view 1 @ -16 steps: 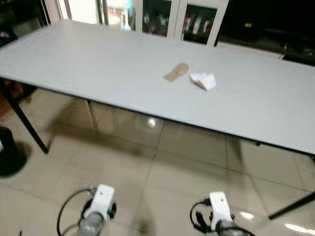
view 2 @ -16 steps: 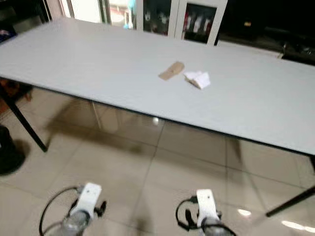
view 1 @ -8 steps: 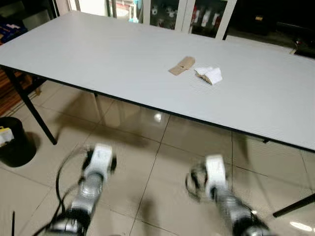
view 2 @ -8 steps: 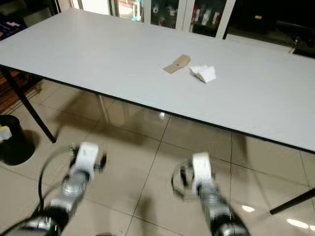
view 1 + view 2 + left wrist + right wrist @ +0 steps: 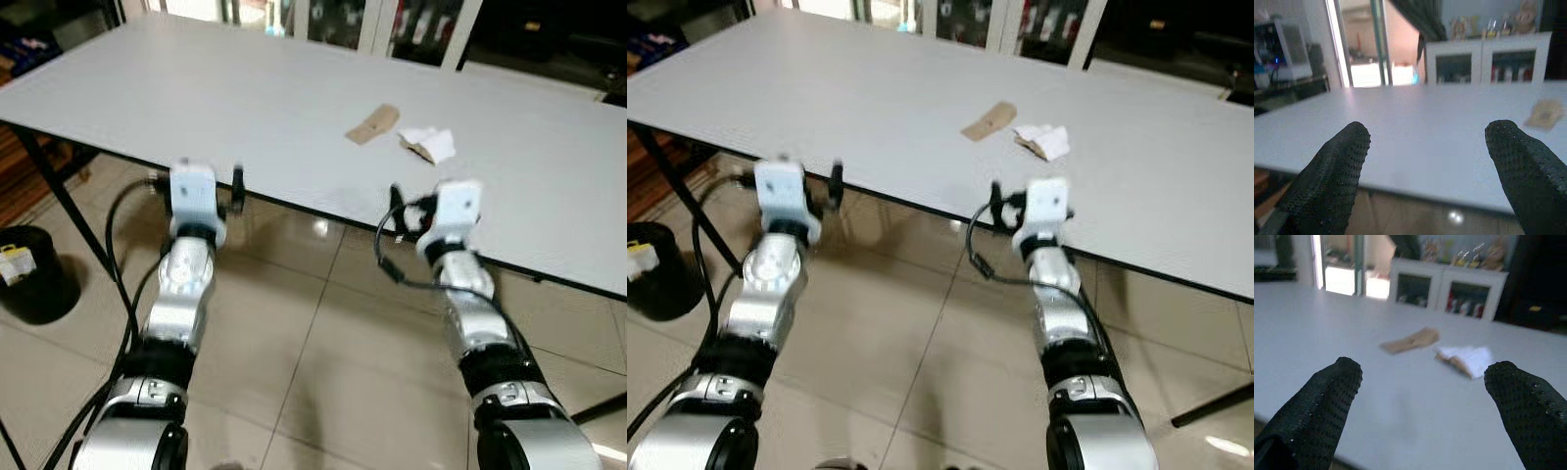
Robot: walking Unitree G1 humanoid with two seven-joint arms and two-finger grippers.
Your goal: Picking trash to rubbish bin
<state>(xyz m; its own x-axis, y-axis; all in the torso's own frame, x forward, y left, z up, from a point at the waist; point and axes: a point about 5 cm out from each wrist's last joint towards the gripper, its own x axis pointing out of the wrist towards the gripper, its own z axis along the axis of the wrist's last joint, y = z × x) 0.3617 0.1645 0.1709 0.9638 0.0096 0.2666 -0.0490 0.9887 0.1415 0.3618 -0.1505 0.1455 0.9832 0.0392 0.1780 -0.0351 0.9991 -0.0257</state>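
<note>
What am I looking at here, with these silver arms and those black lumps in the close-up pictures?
You are seeing through a walking household robot's cameras. Two pictures come from its head, looking down at its own silver arms raised toward a long pale grey table. The other two come from cameras on its wrists; the black lumps are the fingertips of the left gripper and the right gripper, both spread open and holding nothing. On the table lie a flat brown scrap of cardboard and, beside it, a crumpled white piece of paper, the trash to collect. A round black rubbish bin stands on the tiled floor to the robot's left.
</note>
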